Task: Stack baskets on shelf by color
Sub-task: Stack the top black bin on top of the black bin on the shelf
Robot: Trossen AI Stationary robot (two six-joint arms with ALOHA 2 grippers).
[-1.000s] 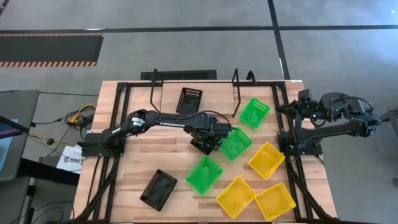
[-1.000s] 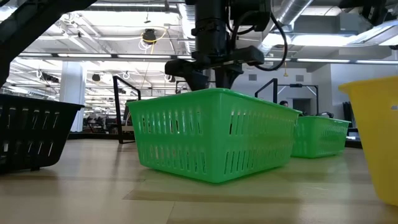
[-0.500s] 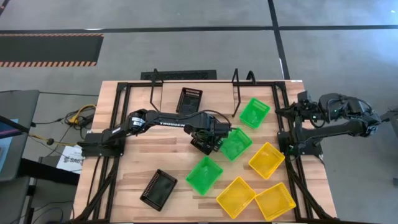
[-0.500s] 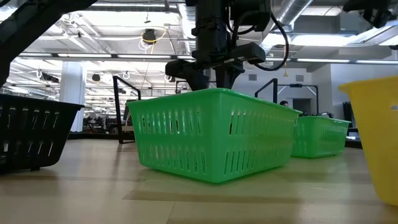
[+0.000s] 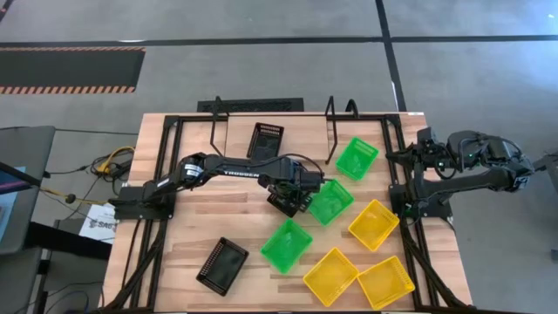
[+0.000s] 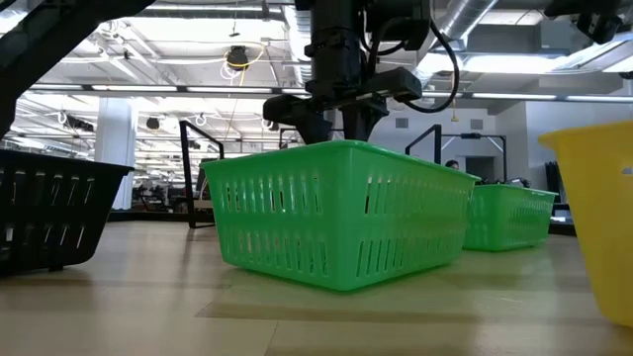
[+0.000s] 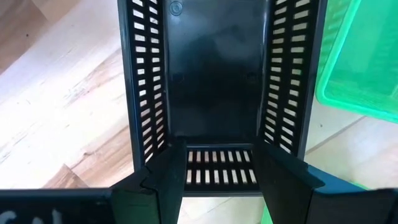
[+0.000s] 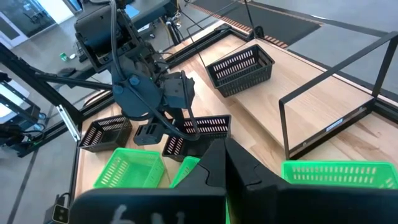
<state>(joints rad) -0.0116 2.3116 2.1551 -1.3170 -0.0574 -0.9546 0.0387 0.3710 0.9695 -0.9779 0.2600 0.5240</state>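
Observation:
My left gripper (image 5: pixel 292 199) points down, open, just over one short end of a black basket (image 7: pixel 214 74) that stands on the table beside a green basket (image 5: pixel 333 201). Its two fingers (image 7: pixel 163 180) stand apart over that end's two corners; I see no touch. In the low view, the gripper (image 6: pixel 341 109) shows behind the nearest green basket (image 6: pixel 336 213), which hides the black one. Another black basket (image 5: pixel 265 139) rests on the shelf (image 5: pixel 235 139). My right gripper (image 8: pixel 224 165) is shut and waits raised at the table's right edge.
Two more green baskets (image 5: pixel 357 158) (image 5: pixel 286 245) lie right of centre. Three yellow baskets (image 5: pixel 373 224) (image 5: pixel 330 276) (image 5: pixel 385 282) lie near right, and a third black basket (image 5: pixel 221 264) near left. The shelf's wire uprights (image 5: pixel 333 131) stand at its ends.

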